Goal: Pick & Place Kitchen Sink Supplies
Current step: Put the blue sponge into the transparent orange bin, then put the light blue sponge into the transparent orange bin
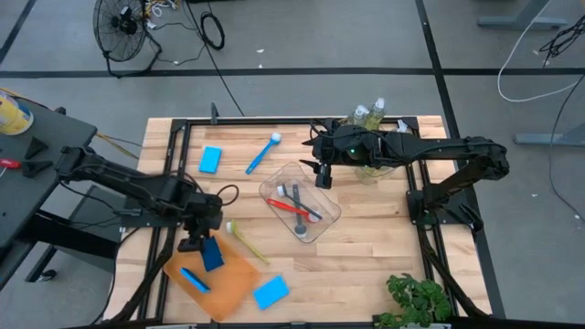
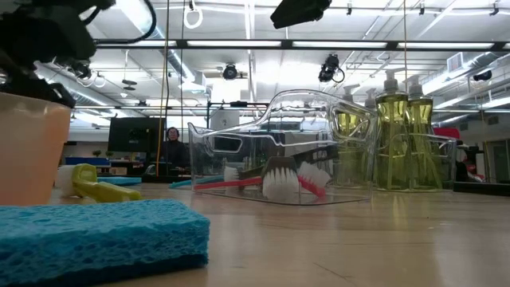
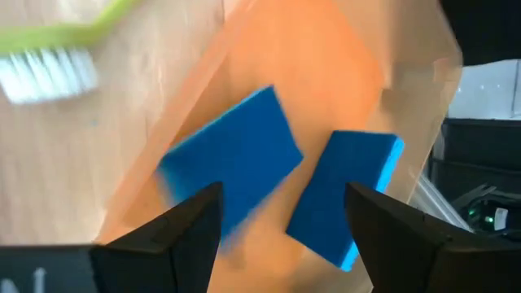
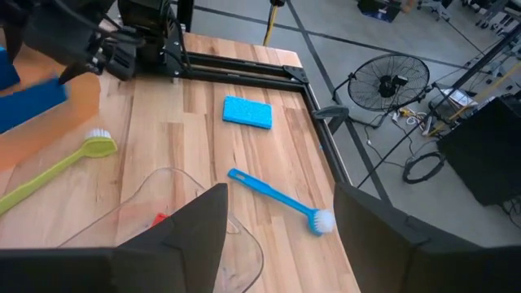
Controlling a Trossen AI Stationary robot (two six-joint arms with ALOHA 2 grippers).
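Observation:
One blue sponge lies in the orange tray [image 1: 228, 283] at the near left, and a second is just being let go by my left gripper above the tray. My left gripper [image 3: 283, 232] hangs open just above them, in the high view [image 1: 195, 242] over the tray's far edge. A third sponge [image 1: 271, 292] lies on the table beside the tray, and another sponge [image 1: 210, 160] at the far left. A yellow-green brush [image 1: 245, 239] and a blue brush [image 1: 263, 153] lie on the wood. My right gripper [image 1: 322, 174] waits open above the far edge of a clear tub [image 1: 315, 224] holding red and grey brushes.
Soap bottles [image 1: 370, 114] stand in a second clear tub [image 2: 446, 159] at the far right, under my right arm. A green plant [image 1: 416, 300] sits at the near right corner. Bare wood shows along the near edge, right of the tray.

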